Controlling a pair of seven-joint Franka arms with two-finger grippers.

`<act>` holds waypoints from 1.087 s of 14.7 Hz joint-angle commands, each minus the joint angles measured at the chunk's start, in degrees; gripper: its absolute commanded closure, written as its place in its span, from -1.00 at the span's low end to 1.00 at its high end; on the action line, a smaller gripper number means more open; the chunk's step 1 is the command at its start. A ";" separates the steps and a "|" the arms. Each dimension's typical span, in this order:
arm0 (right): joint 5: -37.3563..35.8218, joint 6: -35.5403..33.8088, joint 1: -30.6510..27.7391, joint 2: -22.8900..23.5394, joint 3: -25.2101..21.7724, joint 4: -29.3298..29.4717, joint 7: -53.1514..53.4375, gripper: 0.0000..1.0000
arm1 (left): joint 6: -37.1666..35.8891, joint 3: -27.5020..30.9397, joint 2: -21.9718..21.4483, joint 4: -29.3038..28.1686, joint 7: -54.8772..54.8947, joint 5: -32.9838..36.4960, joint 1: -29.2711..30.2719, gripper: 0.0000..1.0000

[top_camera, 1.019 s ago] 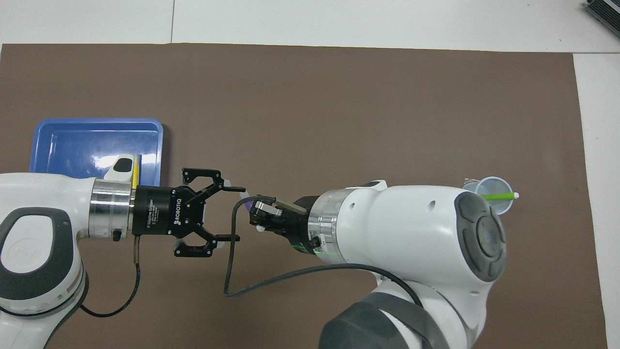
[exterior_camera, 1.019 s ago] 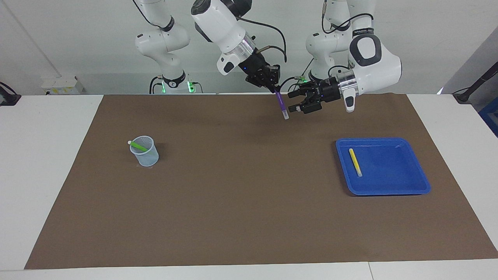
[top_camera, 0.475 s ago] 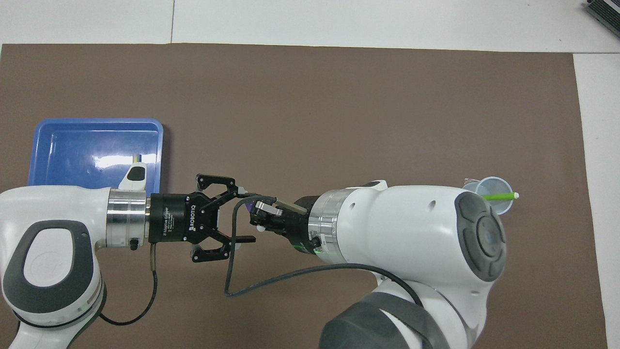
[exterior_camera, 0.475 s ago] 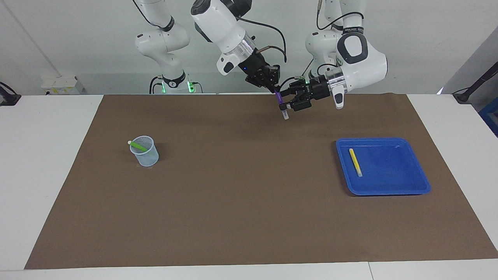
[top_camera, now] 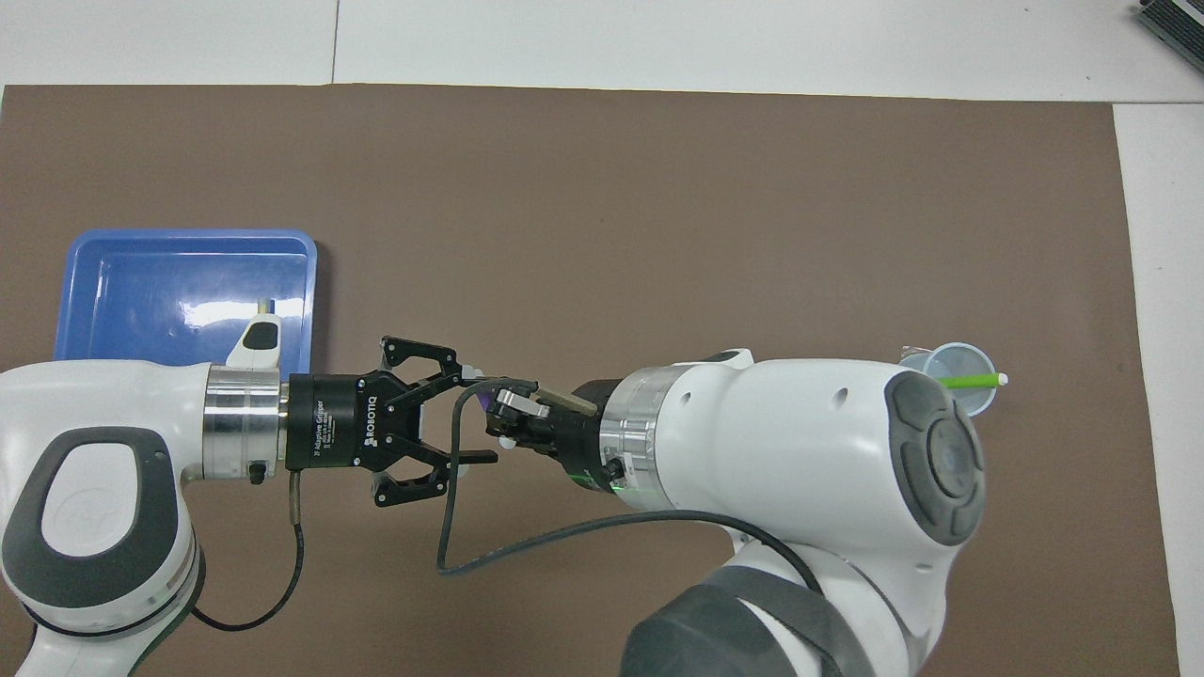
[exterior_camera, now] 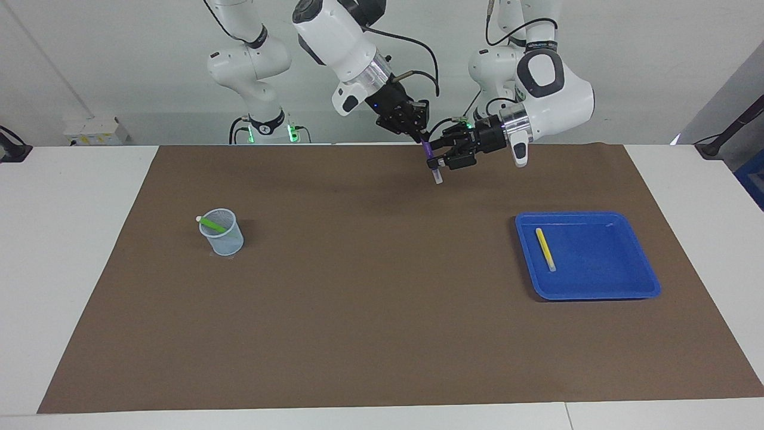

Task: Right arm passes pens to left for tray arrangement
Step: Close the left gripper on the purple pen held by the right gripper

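The right gripper [exterior_camera: 422,138] pinches the purple pen [exterior_camera: 431,160] by its top, hanging it over the brown mat [exterior_camera: 358,310]. The left gripper [exterior_camera: 437,154] has its jaws spread around the pen's lower part — not touching. The yellow pen [exterior_camera: 544,249] lies in the blue tray [exterior_camera: 597,289]; the green pen [exterior_camera: 212,224] stands in the cup [exterior_camera: 224,239].

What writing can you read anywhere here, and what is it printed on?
"ROBOTIQ": white letters on the black body of the left pincer, seen in the overhead view.
A smaller white line beside it: too small to read.
Nothing readable on the blue tray, the pens or the cup.
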 commanded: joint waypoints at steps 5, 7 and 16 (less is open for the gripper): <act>0.60 1.15 -0.74 -1.49 0.09 -1.76 -1.92 1.00 | 1.82 0.51 -1.72 -0.34 -1.01 -1.37 -1.49 0.04; 0.60 1.15 -0.74 -1.49 0.09 -1.76 -2.01 1.00 | 1.82 0.51 -1.63 0.01 -1.10 -1.37 -1.40 0.15; 0.60 1.06 -0.82 -1.49 0.00 -1.67 -2.01 1.00 | 3.75 -0.28 -1.46 1.15 -0.92 -0.84 -2.28 1.00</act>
